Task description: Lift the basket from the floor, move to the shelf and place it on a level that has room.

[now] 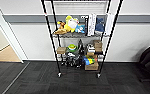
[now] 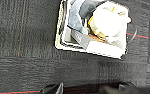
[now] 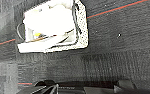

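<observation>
Both wrist views show dark parts of our own arms along one edge, and the left gripper (image 2: pixel 89 88) and the right gripper (image 3: pixel 83 88) are both spread fully open; neither holds anything, and both hang well above the carpet. Below them sits the basket (image 2: pixel 66 43), resting flat on the floor (image 2: pixel 23 57), untouched by either arm. From the left wrist we see its pale rim, a blue-grey cloth, a flat dark item and a rounded white and yellow object (image 2: pixel 108 21) filling it, with a black loop handle at one end. From the right wrist the same basket shows its speckled cream side.

Further out, the head view faces the shelf (image 1: pixel 79 37), which stands against a white wall on castor wheels. Its middle tier carries plush toys (image 1: pixel 69 24) and white books (image 1: pixel 91 23), and the tiers below are crowded with small cardboard boxes (image 1: pixel 91 66) and other clutter. The level (image 1: pixel 79 2) at the far top looks bare, though we see little of it. A doorway with tan wooden flooring (image 1: pixel 7 55) opens at the left.

We judge the lifting step is still ahead: the basket is on the carpet and ungrasped. The next move calls for lowering both arms to opposite ends and taking hold evenly, so the loose contents stay level.
</observation>
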